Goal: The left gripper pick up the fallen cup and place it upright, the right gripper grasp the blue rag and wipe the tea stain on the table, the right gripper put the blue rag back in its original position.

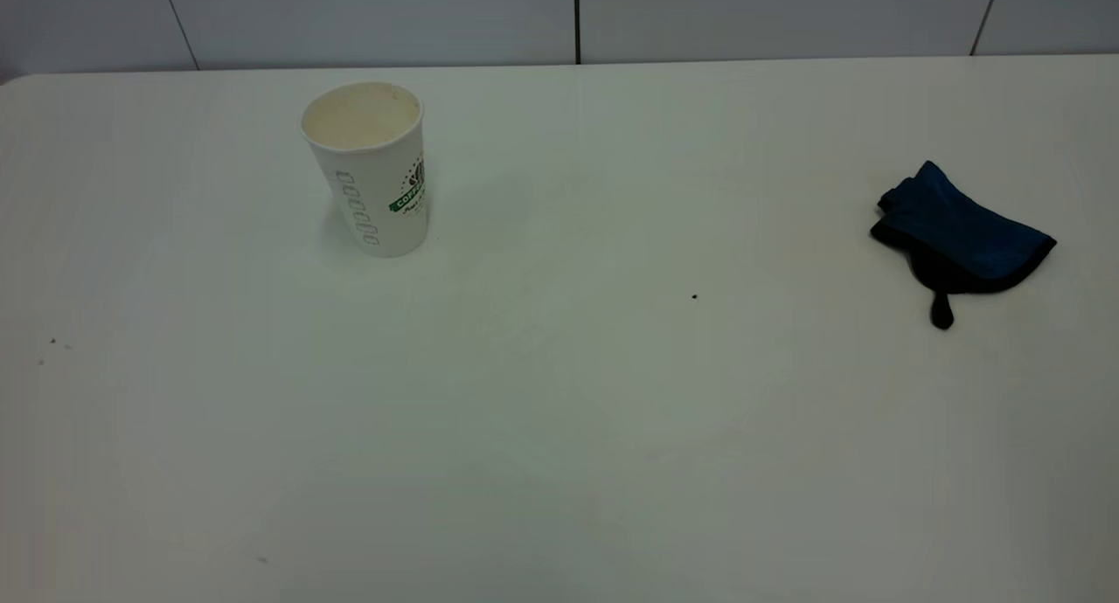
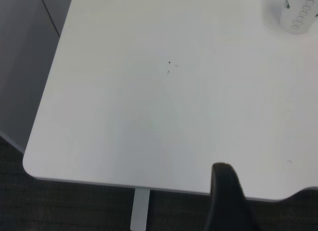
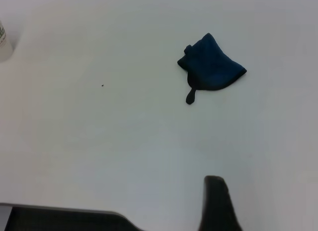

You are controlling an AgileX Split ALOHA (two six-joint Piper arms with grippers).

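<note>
From the exterior view we see the cup [image 1: 371, 168] standing upright on the left side of the table [image 1: 559, 411], the blue rag [image 1: 960, 233] crumpled far off on the right, and no amber blotch between them, only a tiny black speck [image 1: 694, 296]; neither arm shows here, so we judge the job close to finished. In the left wrist view, one dark finger of the left gripper [image 2: 229, 198] pokes in over the near table edge, the cup [image 2: 293, 12] well apart from it; we cannot tell whether its fingers are apart or together. A careless sweep back could still topple the cup. In the right wrist view, a single finger of the right gripper [image 3: 217, 205] hangs well clear of the rag [image 3: 211, 67], its spread also unreadable. The rag lies loosely bunched; any residue missed under this light would go unnoticed.
</note>
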